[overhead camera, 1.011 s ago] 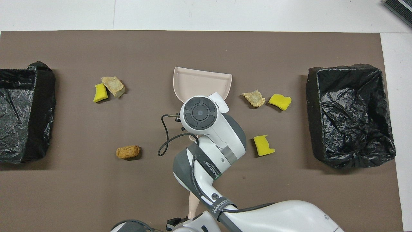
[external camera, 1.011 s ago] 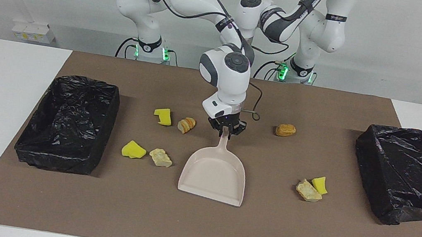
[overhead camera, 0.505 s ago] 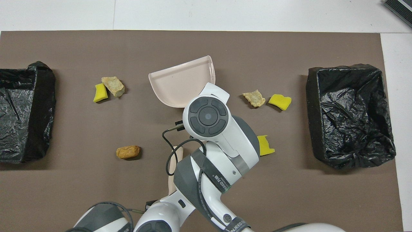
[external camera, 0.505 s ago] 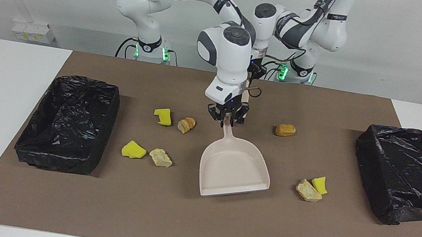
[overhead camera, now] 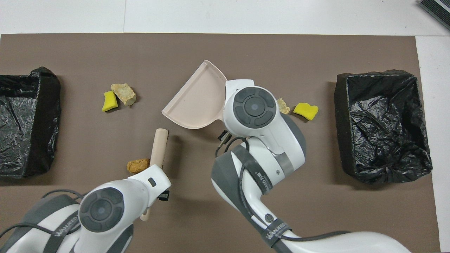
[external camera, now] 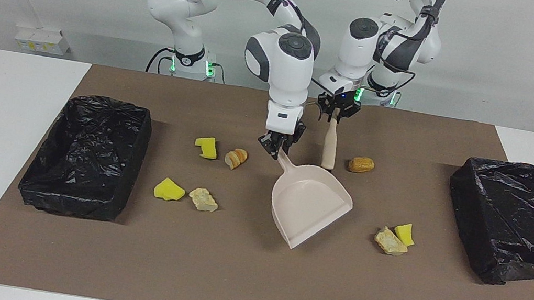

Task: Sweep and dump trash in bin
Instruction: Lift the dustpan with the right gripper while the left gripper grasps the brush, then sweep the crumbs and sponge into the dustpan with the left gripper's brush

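Dustpan (external camera: 309, 201): clenched by its handle in my right gripper (external camera: 278, 147); since a second ago I have swung its mouth round toward the left arm's end of the table, where it now faces the beige lump (external camera: 390, 241) and yellow chunk (external camera: 405, 233) lying together.
Brush (external camera: 329, 146): clamped at the handle top in my left gripper (external camera: 336, 111), which has come forward from the base; the head hangs just beside the brown bread piece (external camera: 361, 164).
Trash at the left arm's end: three pieces, all on the mat, none in the pan.
Trash at the right arm's end: a yellow wedge (external camera: 207, 147) and a bread slice (external camera: 235, 158) nearer to the robots, a yellow scrap (external camera: 168, 190) and a pale lump (external camera: 203, 199) farther off, near the bin (external camera: 86, 155) there.
Other bin (external camera: 513, 218): at the left arm's end, lined in black.
Meaning: both tools are now in hand and turned one way, so I judge sweeping starts at the left arm's end; nothing is collected yet.
Risk: the brush may knock the bread piece wide of the pan.
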`<state>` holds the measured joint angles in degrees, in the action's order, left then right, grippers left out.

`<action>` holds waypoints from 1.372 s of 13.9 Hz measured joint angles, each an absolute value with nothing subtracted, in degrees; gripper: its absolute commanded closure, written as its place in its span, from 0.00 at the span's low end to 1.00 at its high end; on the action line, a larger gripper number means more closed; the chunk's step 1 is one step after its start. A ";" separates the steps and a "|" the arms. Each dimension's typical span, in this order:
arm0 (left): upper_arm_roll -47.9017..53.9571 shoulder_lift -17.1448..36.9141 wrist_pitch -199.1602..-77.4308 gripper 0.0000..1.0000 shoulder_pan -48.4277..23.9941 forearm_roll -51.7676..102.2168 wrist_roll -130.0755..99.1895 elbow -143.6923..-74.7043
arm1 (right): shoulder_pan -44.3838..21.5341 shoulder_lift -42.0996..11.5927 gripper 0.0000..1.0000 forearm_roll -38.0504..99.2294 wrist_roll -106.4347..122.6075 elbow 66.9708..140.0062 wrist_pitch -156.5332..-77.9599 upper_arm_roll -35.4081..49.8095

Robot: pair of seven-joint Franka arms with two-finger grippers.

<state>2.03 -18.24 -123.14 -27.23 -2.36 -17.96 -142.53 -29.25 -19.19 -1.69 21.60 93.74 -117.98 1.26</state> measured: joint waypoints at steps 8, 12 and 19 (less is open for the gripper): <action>1.67 -11.06 -120.61 1.00 -7.05 -3.54 5.55 -132.07 | -27.37 -17.13 1.00 -1.82 52.02 94.91 -111.11 1.31; 1.41 -1.37 -123.74 1.00 0.80 -4.54 15.12 -124.65 | -29.06 -15.83 1.00 -5.10 56.87 98.93 -111.18 1.55; 2.58 11.59 -122.67 1.00 1.40 -6.25 33.40 -113.24 | -30.59 -15.79 1.00 -6.95 56.17 102.29 -114.69 1.54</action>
<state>2.58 11.59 -122.67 1.40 -6.25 33.40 -113.24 -30.59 -15.79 -6.95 56.17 102.29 -114.69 1.54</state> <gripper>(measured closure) 0.744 0.678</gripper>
